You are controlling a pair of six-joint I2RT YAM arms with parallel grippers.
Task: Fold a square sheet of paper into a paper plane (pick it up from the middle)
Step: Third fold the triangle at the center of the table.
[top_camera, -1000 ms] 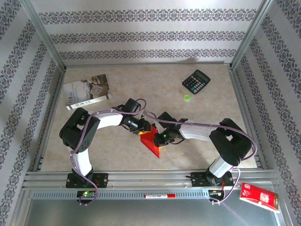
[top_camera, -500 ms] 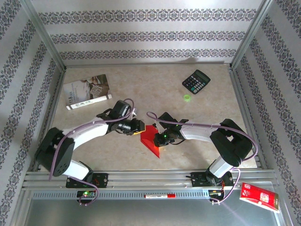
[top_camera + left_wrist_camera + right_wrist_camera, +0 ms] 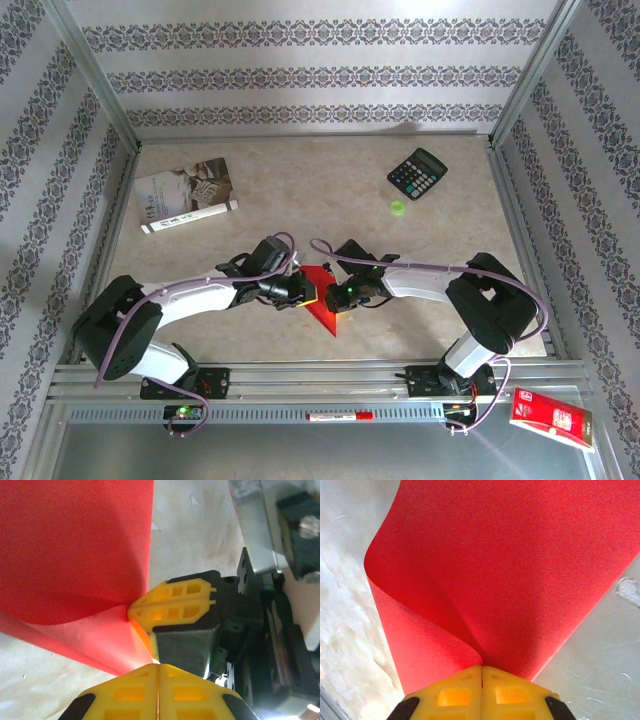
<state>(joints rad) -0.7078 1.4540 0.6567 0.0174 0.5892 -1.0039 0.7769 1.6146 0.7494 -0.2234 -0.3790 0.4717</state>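
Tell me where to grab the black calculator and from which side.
Grip the black calculator across its shorter width, coming straight down from above. It lies flat on the table, turned diagonally, so probably only its two long side edges offer opposing faces. Turn the wrist to match that slant.

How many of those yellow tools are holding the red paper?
1. The right tool pinches the square sheet of paper from the right, the left tool hovers empty close by.
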